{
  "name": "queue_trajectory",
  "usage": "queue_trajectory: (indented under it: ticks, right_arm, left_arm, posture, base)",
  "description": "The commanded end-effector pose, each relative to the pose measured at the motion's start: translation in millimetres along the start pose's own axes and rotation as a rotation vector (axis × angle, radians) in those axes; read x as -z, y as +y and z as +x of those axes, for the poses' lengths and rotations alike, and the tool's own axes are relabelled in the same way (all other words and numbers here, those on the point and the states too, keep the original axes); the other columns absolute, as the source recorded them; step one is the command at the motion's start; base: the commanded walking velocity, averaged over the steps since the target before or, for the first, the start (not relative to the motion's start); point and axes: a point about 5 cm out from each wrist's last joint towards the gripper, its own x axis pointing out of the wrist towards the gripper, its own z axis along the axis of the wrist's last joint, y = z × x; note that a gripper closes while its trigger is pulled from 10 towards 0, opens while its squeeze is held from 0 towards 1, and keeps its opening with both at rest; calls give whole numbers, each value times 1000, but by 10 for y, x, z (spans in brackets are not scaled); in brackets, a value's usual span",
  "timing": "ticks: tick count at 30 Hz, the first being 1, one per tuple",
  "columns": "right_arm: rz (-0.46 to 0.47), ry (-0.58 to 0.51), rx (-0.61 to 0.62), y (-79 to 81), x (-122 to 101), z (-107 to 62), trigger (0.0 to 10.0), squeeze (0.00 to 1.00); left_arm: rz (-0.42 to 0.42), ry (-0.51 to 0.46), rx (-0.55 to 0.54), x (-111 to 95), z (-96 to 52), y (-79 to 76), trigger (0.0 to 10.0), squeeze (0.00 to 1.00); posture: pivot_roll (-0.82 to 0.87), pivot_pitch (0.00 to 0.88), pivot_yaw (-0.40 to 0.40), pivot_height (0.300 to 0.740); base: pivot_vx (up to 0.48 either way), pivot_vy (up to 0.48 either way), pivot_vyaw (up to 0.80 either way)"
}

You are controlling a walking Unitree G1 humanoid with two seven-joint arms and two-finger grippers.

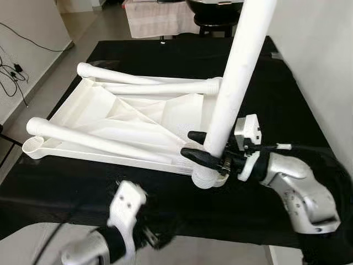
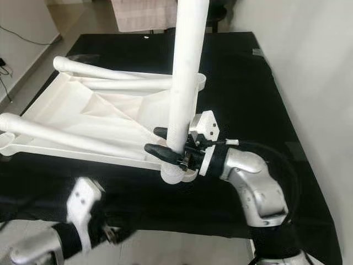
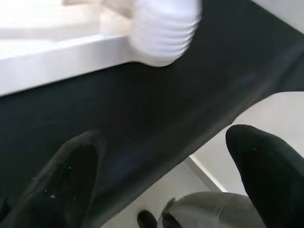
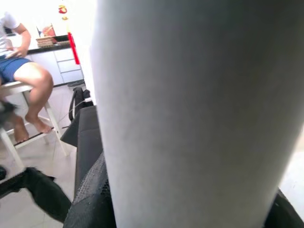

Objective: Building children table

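Your right gripper (image 1: 205,150) has its two black fingers pinched around a white table leg (image 1: 237,77), low on the tube, just above where its ribbed foot hovers at the near corner socket (image 1: 205,178) of the upturned white tabletop (image 1: 138,118). The leg stands nearly upright, leaning a little away from the gripper toward the far side. The tabletop lies underside-up on a black cloth (image 1: 265,94), stretching to the left of your right gripper, with three more white legs (image 1: 94,141) lying flat across it. Your left gripper (image 3: 161,175) hangs below the near edge of the cloth, fingers spread apart and holding nothing, with the ribbed corner socket just ahead of it. In the right wrist view, a seated person's legs (image 4: 28,90) show beyond the tube.
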Motion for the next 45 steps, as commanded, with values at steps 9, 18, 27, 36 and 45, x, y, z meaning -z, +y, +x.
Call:
queue_trajectory:
  ticks: [9,18,27,36,45]
  right_arm:
    - [-16,15,24,-6,74,15,10000,0]
    - [-61,28,84,-153,55,-48,10000,0]
    - [-81,31,45,-197,-3,-173,10000,0]
    - [-65,63,-81,-70,24,-254,10000,0]
    - [-69,95,-168,60,113,-218,10000,0]
  left_arm:
    - [53,-3,-10,31,-44,-51,10000,0]
    - [69,-19,-28,67,-66,-70,10000,0]
    - [66,-29,-29,65,-70,-61,10000,0]
    - [65,-37,-26,60,-61,-48,10000,0]
    - [71,-37,-25,61,-61,-46,10000,0]
  posture:
    - [-40,264,9,740]
    - [-30,270,20,740]
    - [-32,280,24,740]
    - [-38,289,27,740]
    - [-30,281,29,740]
  base:
    - [0,0,0]
    - [0,0,0]
    - [0,0,0]
    - [0,0,0]
    - [0,0,0]
